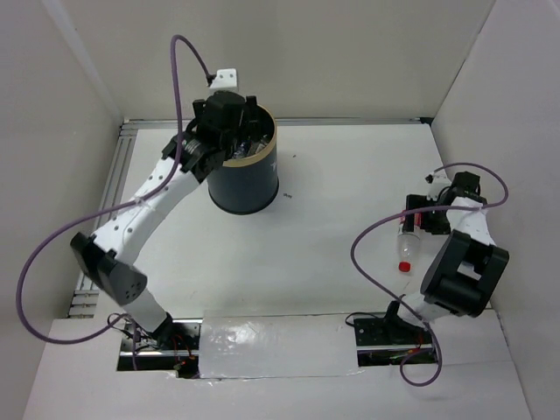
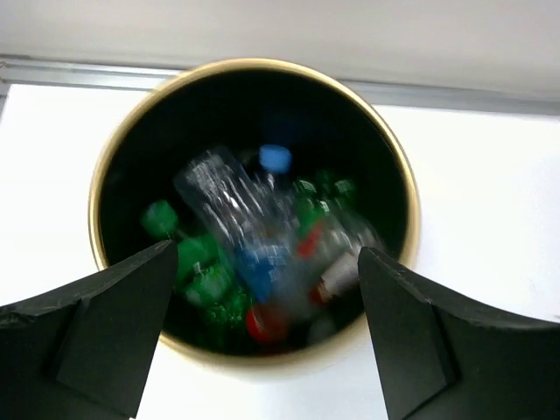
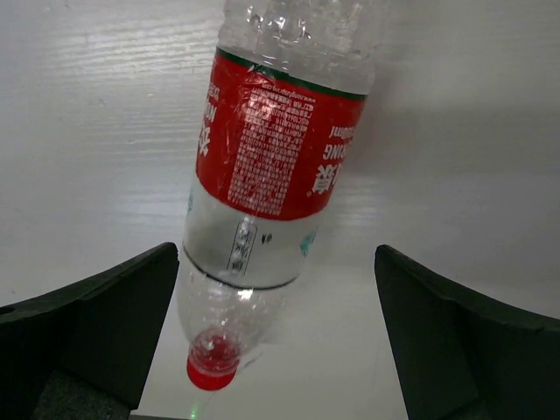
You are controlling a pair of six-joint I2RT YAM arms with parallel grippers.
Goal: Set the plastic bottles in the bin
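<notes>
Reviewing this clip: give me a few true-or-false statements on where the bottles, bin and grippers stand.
1. The left gripper is open above the bin. True.
2. The bin holds no bottles. False: several green and clear bottles lie inside it.
3. The right gripper is shut on the red-labelled bottle. False: its jaws stand open over the bottle, which lies on the table.
4. The red-labelled bottle lies outside the bin. True.

White arms (image 1: 144, 206), black joints (image 1: 464, 276), purple cables (image 1: 178, 87)
</notes>
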